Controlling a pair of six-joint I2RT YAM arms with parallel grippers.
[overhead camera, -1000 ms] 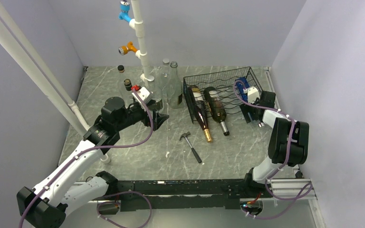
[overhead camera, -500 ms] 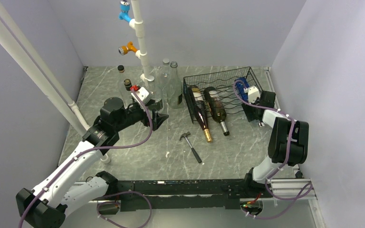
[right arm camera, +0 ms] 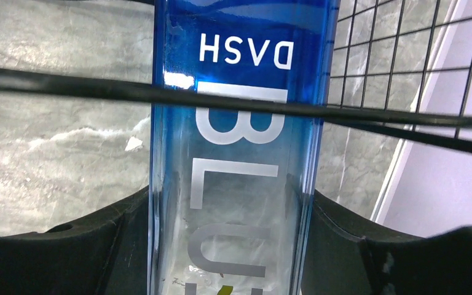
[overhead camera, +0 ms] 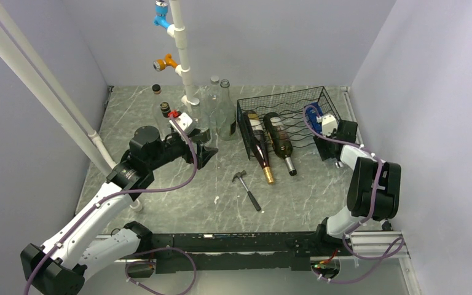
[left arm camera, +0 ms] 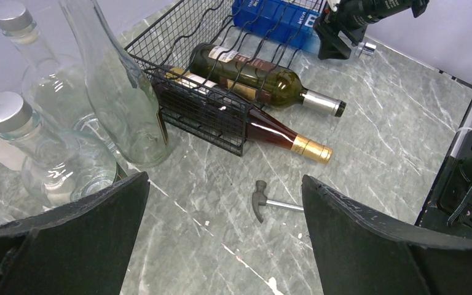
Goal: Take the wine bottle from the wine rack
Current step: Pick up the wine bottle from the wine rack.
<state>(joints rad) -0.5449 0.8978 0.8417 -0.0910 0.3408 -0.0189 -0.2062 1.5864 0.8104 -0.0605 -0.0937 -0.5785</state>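
The black wire wine rack (overhead camera: 295, 98) lies at the back right; it also shows in the left wrist view (left arm camera: 178, 37). Two dark wine bottles lie in it with necks sticking out: a gold-capped one (overhead camera: 259, 149) (left arm camera: 270, 130) and a silver-capped green one (overhead camera: 281, 143) (left arm camera: 264, 80). A blue glass bottle (overhead camera: 311, 111) (right arm camera: 239, 123) lies in the rack's right side. My right gripper (overhead camera: 327, 136) (right arm camera: 233, 203) reaches in at the rack's near right end, fingers (right arm camera: 98, 239) against both sides of the blue bottle. My left gripper (overhead camera: 209, 150) (left arm camera: 224, 181) is open and empty, left of the rack.
Several clear glass bottles (overhead camera: 224, 110) (left arm camera: 117, 92) stand just left of the rack. A small hammer (overhead camera: 246, 188) (left arm camera: 269, 201) lies on the marble table in front. A white pipe post (overhead camera: 181, 55) rises at the back. Walls close in on both sides.
My right gripper has shifted only slightly. The left arm has barely moved.
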